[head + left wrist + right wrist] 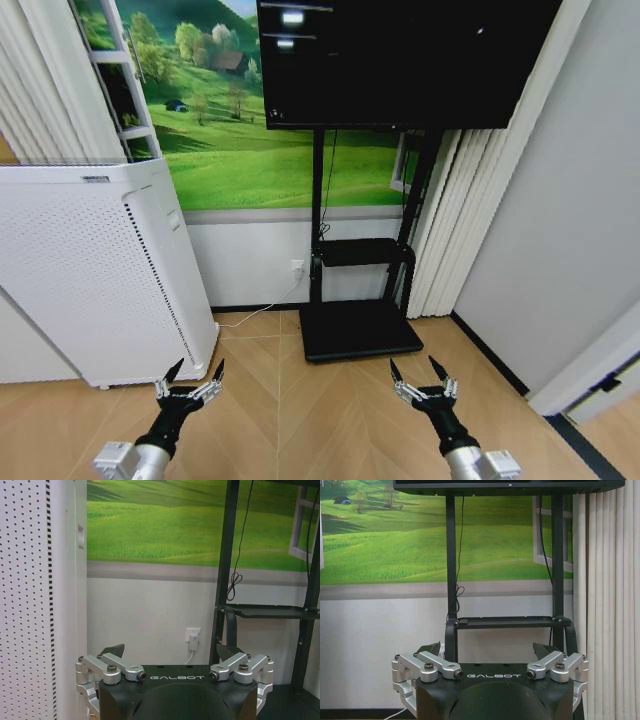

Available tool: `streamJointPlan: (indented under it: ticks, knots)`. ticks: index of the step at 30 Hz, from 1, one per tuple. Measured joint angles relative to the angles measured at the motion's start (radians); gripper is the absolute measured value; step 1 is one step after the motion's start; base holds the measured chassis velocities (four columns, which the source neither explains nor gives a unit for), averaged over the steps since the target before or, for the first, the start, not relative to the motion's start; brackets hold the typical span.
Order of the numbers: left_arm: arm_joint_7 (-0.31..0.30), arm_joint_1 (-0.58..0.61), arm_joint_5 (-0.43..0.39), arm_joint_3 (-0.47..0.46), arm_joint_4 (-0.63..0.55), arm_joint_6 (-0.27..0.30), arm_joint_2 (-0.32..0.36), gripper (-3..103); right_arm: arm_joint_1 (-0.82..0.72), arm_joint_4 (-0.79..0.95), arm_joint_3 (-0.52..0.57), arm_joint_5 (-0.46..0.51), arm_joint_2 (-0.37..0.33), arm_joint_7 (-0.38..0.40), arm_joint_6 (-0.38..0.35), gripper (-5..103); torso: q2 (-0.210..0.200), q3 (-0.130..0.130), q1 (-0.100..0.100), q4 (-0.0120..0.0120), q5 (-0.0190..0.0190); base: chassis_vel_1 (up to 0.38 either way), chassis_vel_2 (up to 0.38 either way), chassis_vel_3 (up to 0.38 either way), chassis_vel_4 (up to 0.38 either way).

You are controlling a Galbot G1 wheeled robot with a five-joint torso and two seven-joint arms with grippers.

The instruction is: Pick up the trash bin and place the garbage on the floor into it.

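Hovering well above the floor (300, 420), the left gripper (190, 377) and the right gripper (420, 373) both point toward the TV stand (355, 300), fingers spread wide and holding nothing. Left of the stand rises the white appliance (95, 270), with the left gripper just in front of its near corner. The right gripper hangs well above and back from the stand's flat black base (360, 330). Behind the stand, a green meadow mural (240, 140) covers the wall, and a white socket (193, 634) sits low beside the stand's post.
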Motion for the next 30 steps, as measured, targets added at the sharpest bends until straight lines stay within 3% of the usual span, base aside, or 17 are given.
streamJointPlan:
  ticks: [30]
  knots:
    - [0.0, 0.0, 0.0, 0.0, 0.0, 0.0, 0.0, 100, 0.0, 0.0, 0.0, 0.0, 0.0, 0.0, 0.0, 100, 0.123, 0.074, 0.05, -0.0002, 0.0, 0.019, 0.021, -0.023, -0.022]
